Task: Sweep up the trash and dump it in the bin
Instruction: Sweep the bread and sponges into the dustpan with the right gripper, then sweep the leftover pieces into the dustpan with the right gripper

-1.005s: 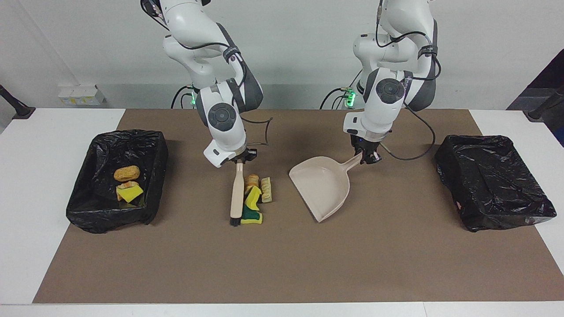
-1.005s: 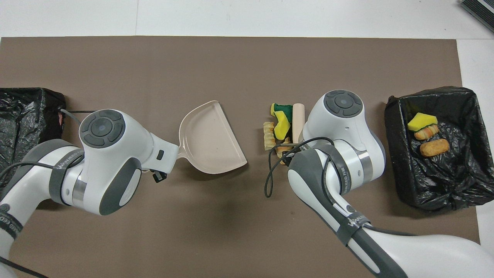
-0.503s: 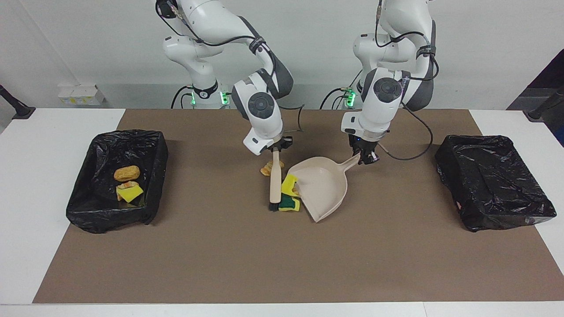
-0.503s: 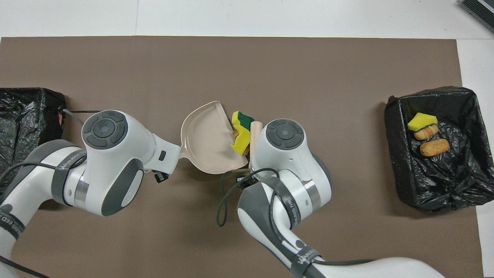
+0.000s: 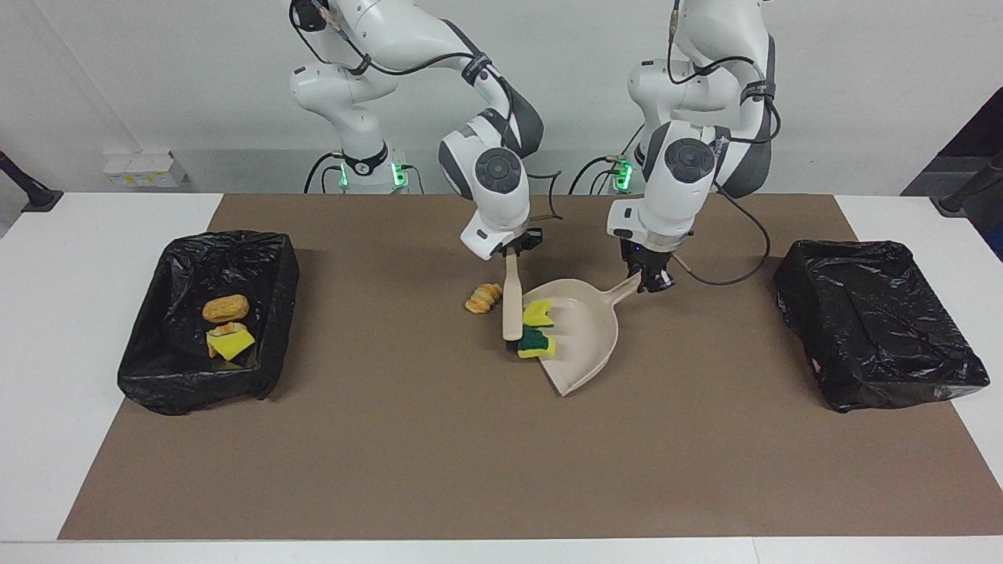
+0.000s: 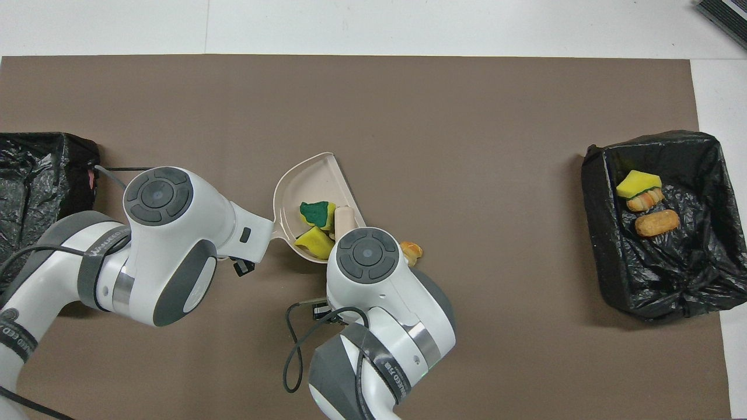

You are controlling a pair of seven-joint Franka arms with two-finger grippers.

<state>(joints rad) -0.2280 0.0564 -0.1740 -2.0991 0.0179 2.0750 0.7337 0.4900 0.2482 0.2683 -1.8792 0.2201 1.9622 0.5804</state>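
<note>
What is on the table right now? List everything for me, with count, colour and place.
Sponge scraps: two, yellow and green-yellow, in the dustpan.
Bread-like lump: one, orange-tan, on the mat beside the brush, outside the pan.
Scraps in bin: three, tan, orange and yellow, in the bin at the right arm's end.
Dustpan: one, beige, mid-mat.
Brush: one, beige handle, at the pan's mouth.
Bins: two, black-lined, one at each end.
Mat: one, brown.
Right end effector: shut on the brush handle.
Left end effector: shut on the dustpan handle.
</note>
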